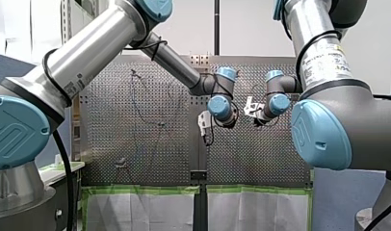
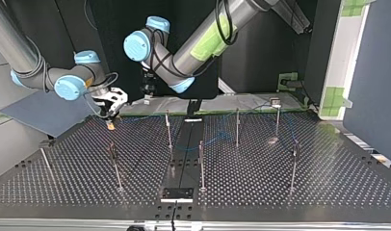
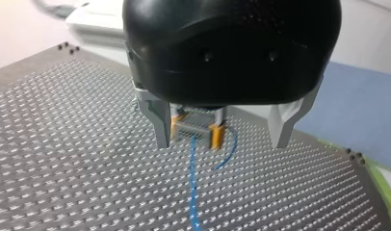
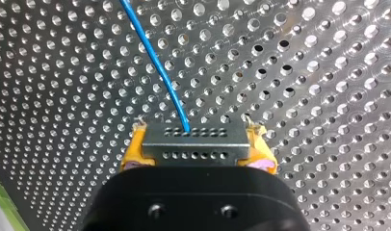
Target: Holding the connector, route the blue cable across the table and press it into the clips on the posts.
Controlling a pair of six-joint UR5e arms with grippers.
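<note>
Yellow-padded and closed, my right gripper (image 4: 197, 147) pinches the grey connector (image 4: 193, 139) by its two ends, one pad (image 4: 132, 153) on each side. The blue cable (image 4: 155, 62) leaves the connector's face ahead of the fingers and runs away over the perforated table (image 4: 328, 72).

In the left wrist view my left gripper (image 3: 221, 142) is wide open and holds nothing. Its metal fingers (image 3: 161, 122) stand well apart. The connector, in the yellow pads, shows ahead of them, closer to one finger than to the other. From it the cable drops to the table and comes back under the gripper, with a short loop curving beside it.

In the top view my right arm comes in at the upper left, and its gripper points down near the table's far edge, left of the middle, with the pads just above the surface. My left arm comes in at the upper middle and bends down just to the right of it. Thin upright posts (image 2: 237, 127) stand spread over the table, all well apart from the connector. I cannot tell whether the cable sits in any clip.
</note>
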